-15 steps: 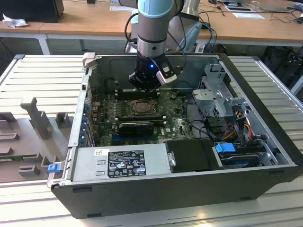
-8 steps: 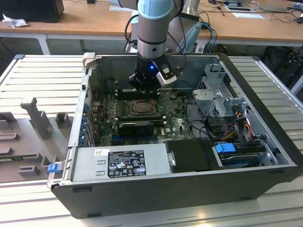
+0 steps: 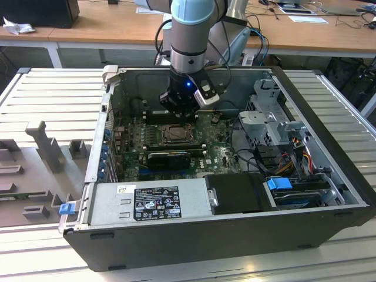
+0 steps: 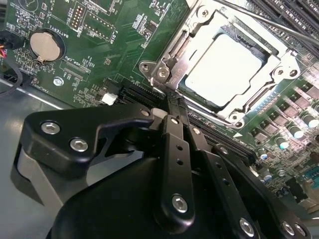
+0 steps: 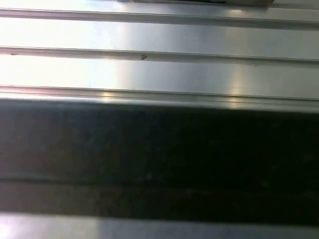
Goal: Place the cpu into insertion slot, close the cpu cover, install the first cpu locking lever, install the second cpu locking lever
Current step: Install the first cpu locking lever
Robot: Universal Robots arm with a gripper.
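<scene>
Upper right of the second wrist view, the pale silvery-beige square cpu (image 4: 230, 67) sits in the dark insertion slot (image 4: 260, 100), framed by the thin silvery cpu cover (image 4: 172, 52). The black gripper (image 4: 175, 102), fingers pressed together empty, hovers beside the frame's corner; a sideways slip could scrape the green circuit board (image 4: 119, 45).

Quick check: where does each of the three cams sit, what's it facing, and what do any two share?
Exterior view: off the arm, above, looking down into the open computer case; arm and gripper over the cpu.
Second wrist view: on the wrist, facing the green board; closed gripper fingers beside the cpu cover and cpu.
First wrist view: on the wrist, facing ribbed metal and a dark band.
Shared: exterior and second wrist views show cpu and gripper.
</scene>
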